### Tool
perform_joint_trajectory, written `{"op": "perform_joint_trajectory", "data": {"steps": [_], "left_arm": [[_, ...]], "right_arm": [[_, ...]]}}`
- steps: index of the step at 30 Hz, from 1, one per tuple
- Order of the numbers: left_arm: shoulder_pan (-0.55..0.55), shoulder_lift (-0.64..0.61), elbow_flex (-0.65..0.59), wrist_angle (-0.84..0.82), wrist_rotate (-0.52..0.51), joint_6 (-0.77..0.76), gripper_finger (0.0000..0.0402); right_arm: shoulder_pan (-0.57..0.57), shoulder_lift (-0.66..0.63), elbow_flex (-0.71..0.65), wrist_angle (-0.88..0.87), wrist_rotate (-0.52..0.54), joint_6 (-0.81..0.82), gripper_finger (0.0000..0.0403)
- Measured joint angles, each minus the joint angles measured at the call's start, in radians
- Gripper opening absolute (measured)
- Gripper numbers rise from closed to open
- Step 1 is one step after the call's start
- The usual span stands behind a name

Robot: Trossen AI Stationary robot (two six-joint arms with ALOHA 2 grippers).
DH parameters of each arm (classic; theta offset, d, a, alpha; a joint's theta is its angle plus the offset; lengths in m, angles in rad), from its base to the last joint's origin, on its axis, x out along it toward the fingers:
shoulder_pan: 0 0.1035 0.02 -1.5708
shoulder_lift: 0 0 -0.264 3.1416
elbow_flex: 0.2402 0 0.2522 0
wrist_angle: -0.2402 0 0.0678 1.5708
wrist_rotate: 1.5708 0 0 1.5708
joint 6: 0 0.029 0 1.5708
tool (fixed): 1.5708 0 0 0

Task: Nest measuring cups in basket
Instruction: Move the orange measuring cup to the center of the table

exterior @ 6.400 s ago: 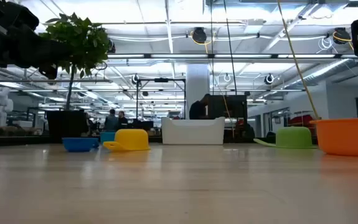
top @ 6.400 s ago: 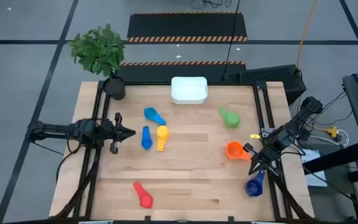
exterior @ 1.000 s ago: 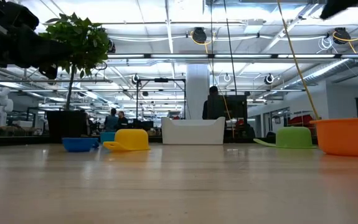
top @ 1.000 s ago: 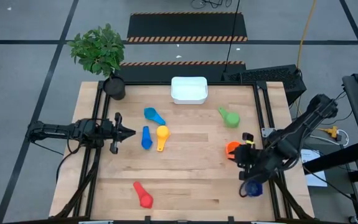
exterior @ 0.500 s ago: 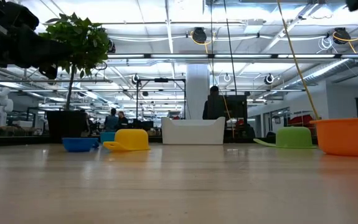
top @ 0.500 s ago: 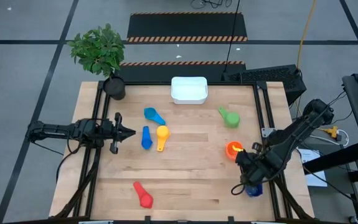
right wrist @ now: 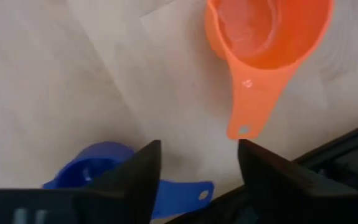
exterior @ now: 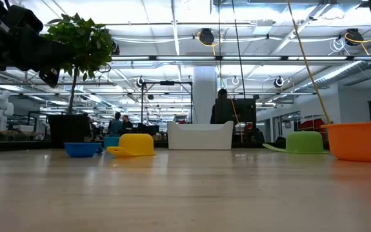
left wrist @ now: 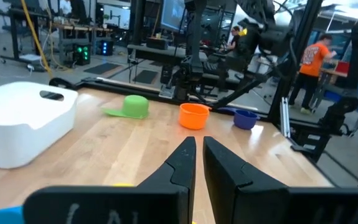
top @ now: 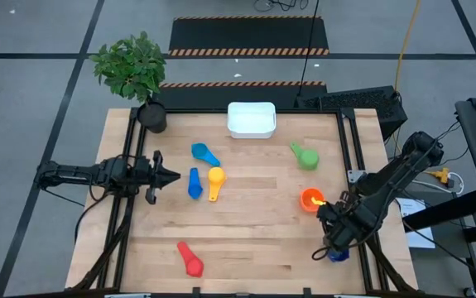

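The right gripper, fingers spread and empty, hovers over the dark blue plastic measuring cup, having dropped lower than half a second ago. That cup lies beside the orange plastic measuring cup; the orange handle points toward the table edge. The white plastic basket sits well apart. The left gripper waits closed.

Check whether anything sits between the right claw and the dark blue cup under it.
Nothing visible does. The right claw hangs open directly above the dark blue measuring cup, with bare wood and the cup's handle showing between its fingers. The orange measuring cup lies apart, off to one side.
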Motion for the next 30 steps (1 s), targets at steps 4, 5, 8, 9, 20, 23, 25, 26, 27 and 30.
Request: {"op": "perform_joint_trajectory", "data": {"steps": [4,5,8,9,20,23,25,26,27,30], "left_arm": [[0.000,0.000,0.000,0.000,0.001,-0.020,0.0033],[0.000,0.000,0.000,0.000,0.001,-0.020,0.0033],[0.000,0.000,0.000,0.000,0.001,-0.020,0.0033],[0.000,0.000,0.000,0.003,0.001,-0.020,0.0033],[-0.002,0.000,0.000,0.025,0.017,-0.017,0.0033],[-0.002,0.000,0.000,0.025,0.017,-0.017,0.0033],[-0.001,0.000,0.000,0.025,0.018,-0.017,0.0033],[-0.001,0.000,0.000,0.025,0.017,-0.017,0.0033],[-0.001,0.000,0.000,0.025,0.018,-0.017,0.0033],[-0.001,0.000,0.000,0.025,0.018,-0.017,0.0033]], "right_arm": [[0.000,0.000,-0.045,0.011,0.042,-0.020,0.0263],[0.000,0.000,-0.056,0.011,0.049,-0.021,0.0274],[0.000,0.000,-0.094,0.011,0.052,-0.022,0.0296],[0.000,0.000,-0.105,0.011,0.055,-0.022,0.0301],[-0.044,-0.009,-0.209,0.069,0.069,-0.030,0.0309],[-0.057,-0.029,-0.231,0.075,0.072,-0.022,0.0309],[-0.064,-0.047,-0.250,0.089,0.073,-0.023,0.0309],[-0.068,-0.058,-0.261,0.106,0.072,-0.023,0.0309],[-0.072,-0.070,-0.273,0.129,0.071,-0.024,0.0309],[-0.085,-0.105,-0.318,0.199,0.068,-0.026,0.0309]]}}
